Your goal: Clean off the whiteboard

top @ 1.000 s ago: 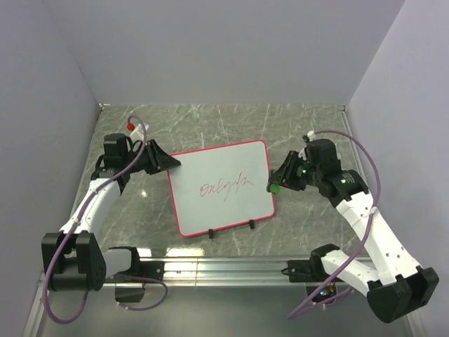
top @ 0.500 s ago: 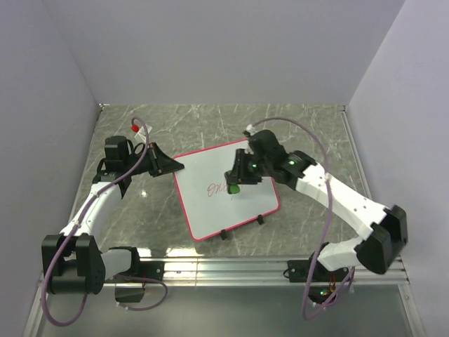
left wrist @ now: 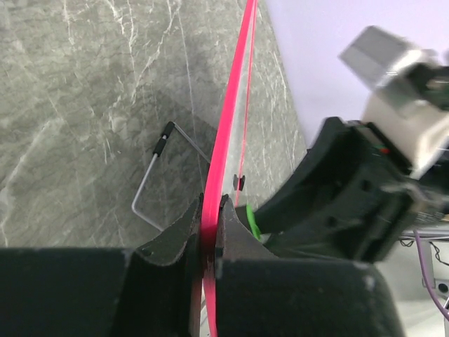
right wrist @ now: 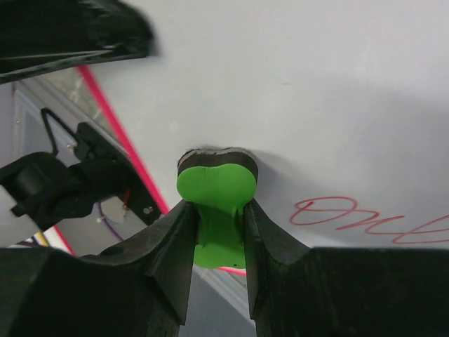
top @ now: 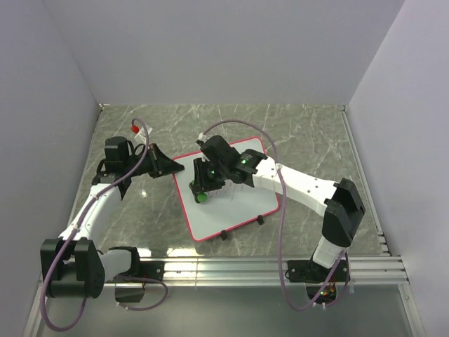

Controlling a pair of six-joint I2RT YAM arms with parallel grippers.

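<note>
The whiteboard (top: 238, 207), white with a pink-red frame, lies tilted on the marble table, two black clip feet on its near edge. My left gripper (top: 177, 168) is shut on its upper left corner; in the left wrist view the jaws (left wrist: 210, 208) pinch the pink frame (left wrist: 228, 119) edge-on. My right gripper (top: 202, 192) is shut on a green eraser (right wrist: 216, 184), whose dark pad presses on the white surface (right wrist: 316, 84) near the board's left side. Red scribble (right wrist: 365, 219) shows just right of the eraser.
A small red-tipped cable plug sits on my left arm. A thin bent wire (left wrist: 151, 184) stand is behind the board. Purple walls enclose three sides; a metal rail (top: 231, 265) runs along the near edge.
My right arm swept left across the board with the eraser, from its right edge to its left part. The board turned slightly. My left gripper closed on the frame.
</note>
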